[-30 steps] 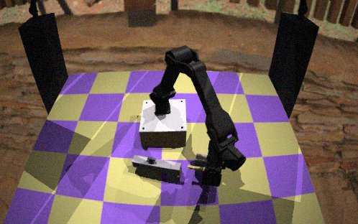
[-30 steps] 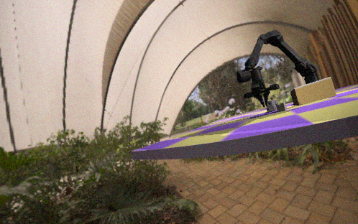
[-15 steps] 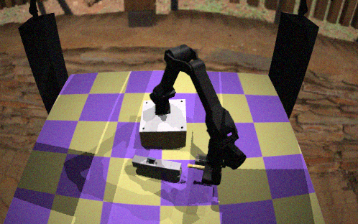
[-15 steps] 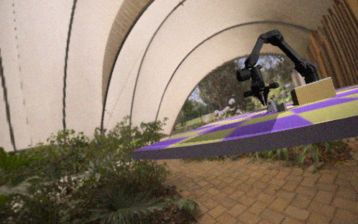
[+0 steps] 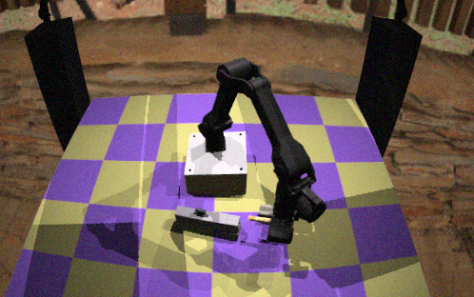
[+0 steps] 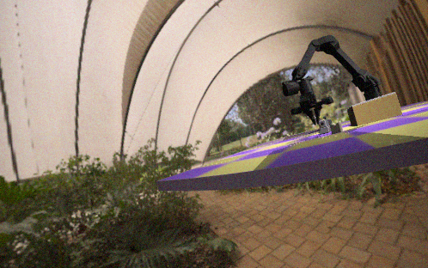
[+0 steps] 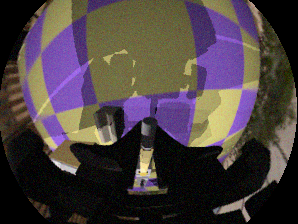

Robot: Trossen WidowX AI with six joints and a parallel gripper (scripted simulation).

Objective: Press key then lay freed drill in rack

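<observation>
In the top view the drill's yellow shaft (image 5: 259, 219) (image 7: 145, 159) sticks out left of my gripper (image 5: 279, 226) (image 6: 317, 122) (image 7: 146, 123), which is shut on the drill's grey and dark body, low over the table. The shaft lies roughly level and points towards the grey holder block (image 5: 207, 224) (image 6: 337, 127), with a gap between them. A small dark key (image 5: 200, 211) sits low on top of the block. The light grey rack (image 5: 266, 209) (image 6: 325, 126) (image 7: 106, 126) stands just behind my gripper and is partly hidden by it in the top view. The drill's far end is hidden.
The arm stands on a white-topped box (image 5: 216, 164) (image 6: 376, 110) (image 7: 65, 157) behind the holder block. Two black posts (image 5: 59, 81) (image 5: 390, 81) stand at the table's back corners. The checkered table (image 5: 381, 238) (image 6: 301, 155) carries shadows of the arm.
</observation>
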